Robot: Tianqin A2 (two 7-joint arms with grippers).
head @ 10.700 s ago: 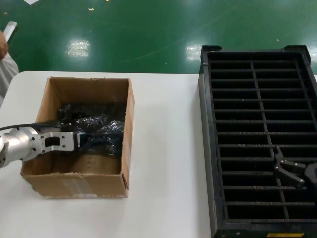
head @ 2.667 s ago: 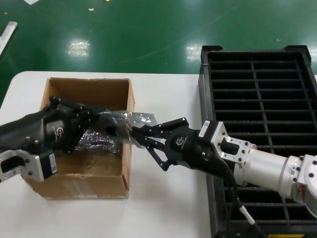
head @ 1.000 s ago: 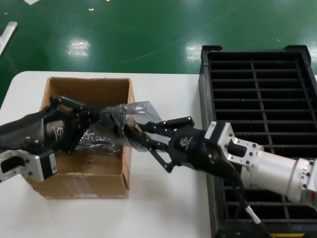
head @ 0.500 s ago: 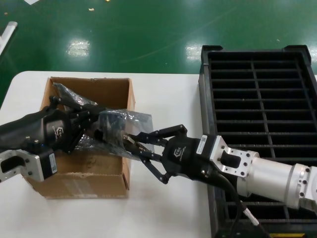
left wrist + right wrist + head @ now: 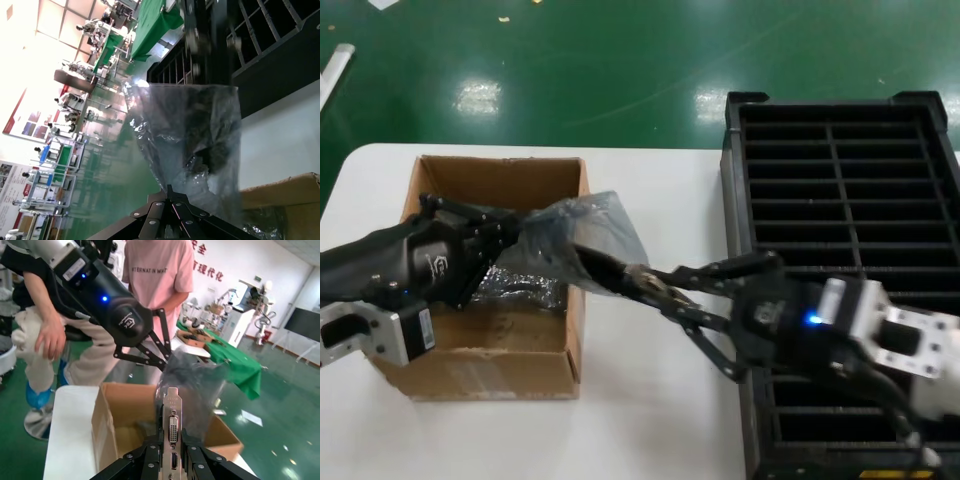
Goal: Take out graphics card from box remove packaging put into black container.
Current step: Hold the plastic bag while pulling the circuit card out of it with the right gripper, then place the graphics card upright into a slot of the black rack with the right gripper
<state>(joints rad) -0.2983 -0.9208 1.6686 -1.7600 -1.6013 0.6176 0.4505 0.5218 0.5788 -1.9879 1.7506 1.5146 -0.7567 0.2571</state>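
My left gripper (image 5: pixel 510 236) is over the brown cardboard box (image 5: pixel 470 372), shut on one end of the crinkly grey bag (image 5: pixel 578 232), which it holds up above the box's right wall. My right gripper (image 5: pixel 656 288) is shut on the silver end bracket of the graphics card (image 5: pixel 604 271). The card's dark body is partly out of the bag's open end. In the right wrist view the bracket (image 5: pixel 171 412), with its white port, stands between my fingers, and the bag (image 5: pixel 195 382) is beyond it. The left wrist view shows the bag (image 5: pixel 197 135) hanging from my fingertips (image 5: pixel 169 191). The black container (image 5: pixel 840 200) stands to the right.
More shiny bagged bundles (image 5: pixel 520 285) lie inside the box. The white table (image 5: pixel 650 410) lies between the box and the crate. A person in a pink shirt (image 5: pixel 160 275) stands beyond the table in the right wrist view. Green floor lies behind the table.
My right gripper has drawn back to the right with the card, sliding it part-way out of the bag. My left gripper has kept the bag in place over the box.
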